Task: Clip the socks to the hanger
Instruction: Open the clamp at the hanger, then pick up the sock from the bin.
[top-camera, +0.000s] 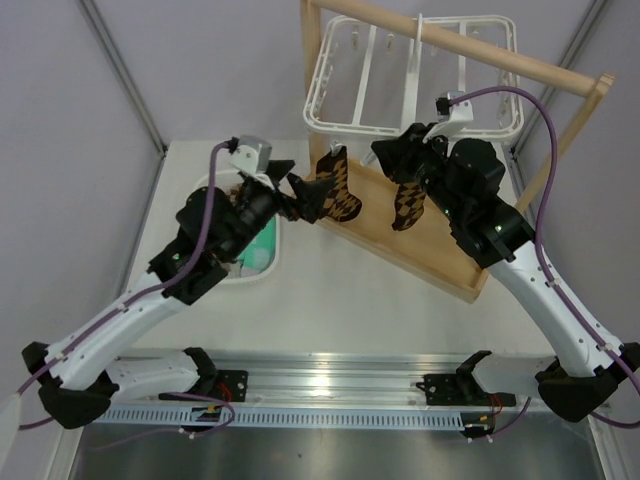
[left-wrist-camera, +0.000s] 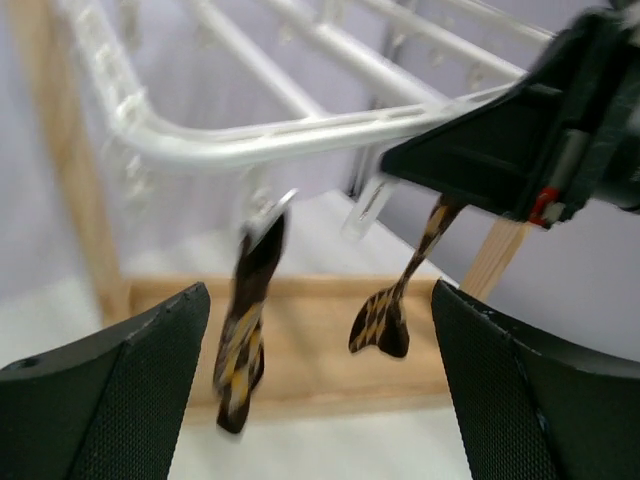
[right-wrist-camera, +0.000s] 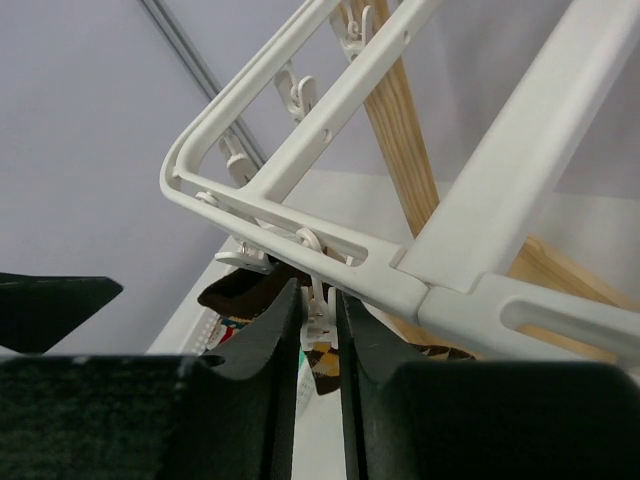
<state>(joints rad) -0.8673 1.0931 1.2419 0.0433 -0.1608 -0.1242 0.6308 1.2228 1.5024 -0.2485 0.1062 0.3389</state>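
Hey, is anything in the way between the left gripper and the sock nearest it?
Nothing visible. The left gripper is open and faces the nearest sock with only air between them. The right gripper pinches a clip above the other sock, off to the side.

- We see pale lilac walls (top-camera: 200, 70) crossed by slanting grey metal strips (top-camera: 125, 75).
- We see a white table (top-camera: 350, 300), evenly lit.
- We see a light wooden stand (top-camera: 520, 65) on its far side.

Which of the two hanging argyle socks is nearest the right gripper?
The right-hand sock in the top view, hanging just below the right gripper, which pinches a clip above it. The other argyle sock hangs further left, by the open left gripper.
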